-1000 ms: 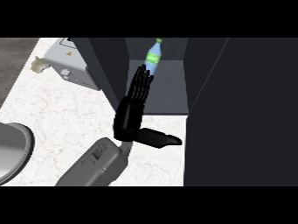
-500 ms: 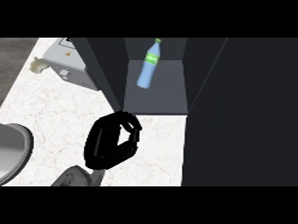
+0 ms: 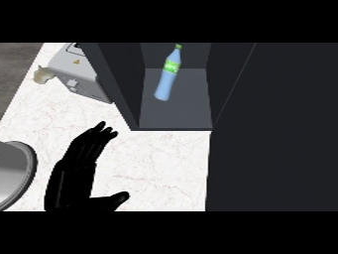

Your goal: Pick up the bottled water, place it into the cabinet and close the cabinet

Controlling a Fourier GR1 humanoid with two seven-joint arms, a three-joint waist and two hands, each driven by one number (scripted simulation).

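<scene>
Nearest, at lower left: left hand (image 3: pixel 80 173), fingers straight and spread, thumb out to the side, holding nothing, over the white marbled counter (image 3: pixel 164 158) beside the curved rim of a grey, rounded object. Farther back: open cabinet (image 3: pixel 175 111) with dark door (image 3: pixel 281 129) swung out at right, bottled water (image 3: pixel 168 73) inside on the grey shelf, leaning, green label near the neck. Left of cabinet, against the back edge: grey appliance (image 3: pixel 80 74), type not discernible; right hand not visible.
</scene>
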